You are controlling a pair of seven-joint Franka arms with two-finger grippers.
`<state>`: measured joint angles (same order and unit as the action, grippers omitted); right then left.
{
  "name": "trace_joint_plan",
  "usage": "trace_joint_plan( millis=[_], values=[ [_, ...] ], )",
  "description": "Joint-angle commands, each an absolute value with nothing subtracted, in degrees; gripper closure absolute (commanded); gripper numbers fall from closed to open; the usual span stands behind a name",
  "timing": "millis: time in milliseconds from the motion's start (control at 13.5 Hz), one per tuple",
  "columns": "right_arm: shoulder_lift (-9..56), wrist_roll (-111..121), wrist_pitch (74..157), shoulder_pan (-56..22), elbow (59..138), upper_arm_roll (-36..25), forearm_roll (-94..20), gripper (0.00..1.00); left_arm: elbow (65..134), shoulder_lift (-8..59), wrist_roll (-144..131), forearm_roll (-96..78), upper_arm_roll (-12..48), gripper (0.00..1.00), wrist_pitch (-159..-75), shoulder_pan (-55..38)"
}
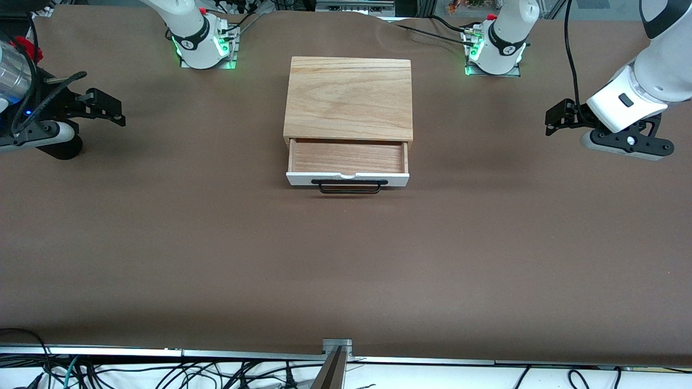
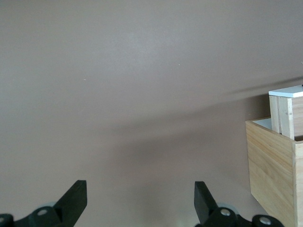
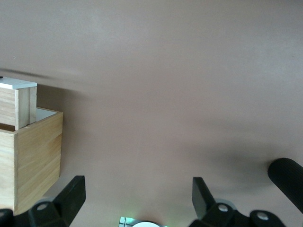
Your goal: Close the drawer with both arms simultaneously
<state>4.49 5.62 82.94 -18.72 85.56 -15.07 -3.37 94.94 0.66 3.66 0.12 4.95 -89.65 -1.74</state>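
Note:
The light oak box [image 1: 348, 97] stands mid-table between the arm bases. Its drawer [image 1: 347, 156] is pulled partly out toward the front camera, with the wooden tray bare. The white front panel [image 1: 303, 178] carries the black wire handle [image 1: 350, 187]. My left gripper [image 1: 556, 118] hovers open and empty toward the left arm's end of the table, well apart from the box. My right gripper [image 1: 111, 108] hovers open and empty toward the right arm's end. The left wrist view shows open fingers [image 2: 75, 198], the box [image 2: 270, 165] and the drawer [image 2: 284, 106]. The right wrist view shows the box [image 3: 33, 156] and the drawer [image 3: 19, 101].
A brown cloth [image 1: 346, 259] covers the table. The right arm's base [image 1: 203, 48] and the left arm's base [image 1: 494, 54] glow green along the edge farthest from the front camera. A metal rail with cables [image 1: 335, 356] runs along the nearest edge.

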Motion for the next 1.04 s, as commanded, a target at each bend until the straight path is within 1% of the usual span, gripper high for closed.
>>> trace_joint_plan(
  millis=[0, 815, 963],
  values=[
    [4.31, 5.36, 82.97, -18.19, 85.69, -15.38, -3.25, 0.00, 93.78, 0.97, 3.43, -0.44, 5.01, 0.00, -88.68, -2.02],
    [4.22, 5.45, 83.15, -18.19, 85.69, -15.82, -2.63, 0.00, 93.60, 0.97, 3.43, -0.44, 5.01, 0.00, -88.68, -2.20],
    [5.18, 5.36, 83.41, -18.54, 85.95, -15.65, -3.86, 0.00, 93.60, 0.97, 3.43, -0.44, 5.01, 0.00, -88.68, -2.20]
  ],
)
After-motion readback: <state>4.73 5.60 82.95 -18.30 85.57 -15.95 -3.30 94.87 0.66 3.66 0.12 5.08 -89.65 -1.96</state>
